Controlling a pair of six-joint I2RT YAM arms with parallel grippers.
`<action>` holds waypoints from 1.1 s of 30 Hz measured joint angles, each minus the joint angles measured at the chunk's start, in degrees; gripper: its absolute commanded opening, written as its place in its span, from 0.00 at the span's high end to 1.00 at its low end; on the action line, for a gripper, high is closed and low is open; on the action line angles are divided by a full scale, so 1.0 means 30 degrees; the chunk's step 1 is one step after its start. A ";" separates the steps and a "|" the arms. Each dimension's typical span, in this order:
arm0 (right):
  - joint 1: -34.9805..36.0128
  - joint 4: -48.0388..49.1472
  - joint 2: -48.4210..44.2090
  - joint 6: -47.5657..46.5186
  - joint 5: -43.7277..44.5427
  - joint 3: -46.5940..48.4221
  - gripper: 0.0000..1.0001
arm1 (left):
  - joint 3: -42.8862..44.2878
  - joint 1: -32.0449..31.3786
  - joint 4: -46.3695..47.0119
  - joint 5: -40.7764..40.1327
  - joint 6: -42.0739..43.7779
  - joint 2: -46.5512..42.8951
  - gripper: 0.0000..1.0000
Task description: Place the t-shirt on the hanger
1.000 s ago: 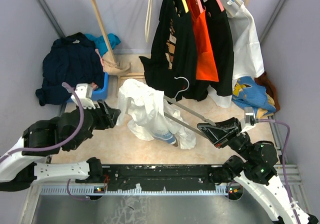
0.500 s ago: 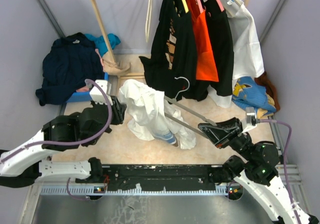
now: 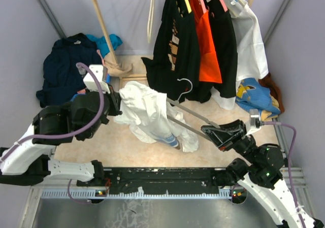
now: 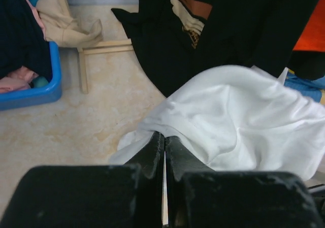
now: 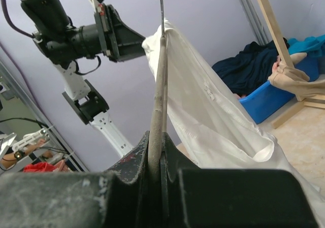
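The white t-shirt (image 3: 147, 111) hangs bunched over one end of the hanger (image 3: 190, 117); a bit of blue print shows at its lower end. The hanger's pale grey arms slant up to the left and its wire hook (image 3: 186, 83) points to the back. My right gripper (image 3: 214, 132) is shut on the hanger's near corner; in the right wrist view the hanger (image 5: 161, 86) rises from the gripper (image 5: 161, 145) with the t-shirt (image 5: 203, 101) draped over its far end. My left gripper (image 3: 118, 106) is shut on the shirt's left edge, its jaws (image 4: 163, 136) pinching the white t-shirt (image 4: 238, 116).
A wooden rack (image 3: 104, 25) at the back carries black and orange garments (image 3: 193, 40) and a plain white one (image 3: 251, 40). A bare cream hanger (image 3: 150, 20) hangs there too. A blue bin (image 3: 104, 93) with navy clothing (image 3: 66, 65) lies at the left, a blue-yellow cloth (image 3: 254, 96) at the right.
My left gripper moved right to the shirt's left edge, shut on it, then drew back and to the left with the fabric. The right arm and hanger stayed still.
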 measured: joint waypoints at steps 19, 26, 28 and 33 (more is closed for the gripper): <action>0.0000 -0.0379 -0.0080 -0.1246 -0.0328 0.0685 1.00 | 1.0710 0.0000 -0.0758 0.0729 0.5486 0.5042 1.00; 0.0000 -0.1166 -0.0102 -0.2222 -0.0648 0.0962 1.00 | 1.1664 0.0000 0.0306 0.0896 0.7060 0.5530 1.00; 0.0000 -0.1202 -0.0102 -0.2368 -0.0707 0.0954 1.00 | 1.1723 0.0000 0.0525 0.0896 0.7366 0.5646 1.00; 0.0000 -0.0612 -0.0102 -0.2404 -0.0823 0.0503 1.00 | 1.2189 0.0000 0.0816 0.0867 0.7861 0.5989 1.00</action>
